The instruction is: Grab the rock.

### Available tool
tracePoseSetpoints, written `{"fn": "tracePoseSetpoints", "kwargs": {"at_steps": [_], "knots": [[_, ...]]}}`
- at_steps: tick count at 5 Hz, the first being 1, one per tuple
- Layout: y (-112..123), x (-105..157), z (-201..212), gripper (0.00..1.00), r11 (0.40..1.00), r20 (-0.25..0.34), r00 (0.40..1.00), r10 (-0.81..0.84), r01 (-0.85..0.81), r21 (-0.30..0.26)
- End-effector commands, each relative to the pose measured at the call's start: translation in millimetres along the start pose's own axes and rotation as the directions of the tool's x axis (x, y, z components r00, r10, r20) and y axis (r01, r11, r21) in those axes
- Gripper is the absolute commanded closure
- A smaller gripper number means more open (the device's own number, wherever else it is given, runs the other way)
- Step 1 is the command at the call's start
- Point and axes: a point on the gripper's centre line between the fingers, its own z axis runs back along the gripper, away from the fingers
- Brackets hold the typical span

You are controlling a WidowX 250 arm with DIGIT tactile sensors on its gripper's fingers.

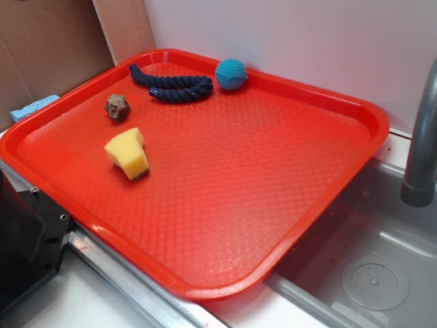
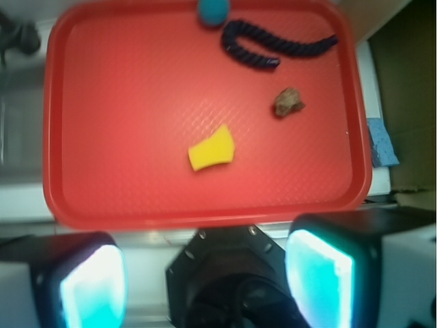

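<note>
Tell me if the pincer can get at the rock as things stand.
Probably yes. The rock lies alone on the red tray, apart from the rope and sponge, and the open pincer has nothing beneath it blocking the way.

**Gripper spread wide, held high**

From the wrist view I see my gripper (image 2: 205,280) with its jaws parted wide, the two fingers (image 2: 92,287) sitting at the lower corners of the frame, their pads glowing teal. Nothing sits between them. The black robot base shows far below, between the fingers, and the camera looks straight down from well above
</note>
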Motion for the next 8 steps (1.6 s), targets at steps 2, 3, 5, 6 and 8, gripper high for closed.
{"fn": "tracePoseSetpoints", "kwargs": {"at_steps": [2, 3, 5, 6, 8], "knots": [[41.7, 29.2, -43.7, 0.00, 0.859, 0.092, 0.855, 0.510, -0.511, -0.012], [58.9, 41.2, -70.1, 0.00, 0.767, 0.166, 0.756, 0.633, -0.642, 0.003], [74.8, 60.3, -116.9, 0.00, 0.669, 0.228, 0.655, 0.721, -0.743, 0.020], [82.7, 73.8, -141.4, 0.00, 0.633, 0.268, 0.620, 0.737, -0.773, 0.048], [99.2, 114.6, -192.1, 0.00, 0.579, 0.311, 0.567, 0.763, -0.813, 0.062]]}}
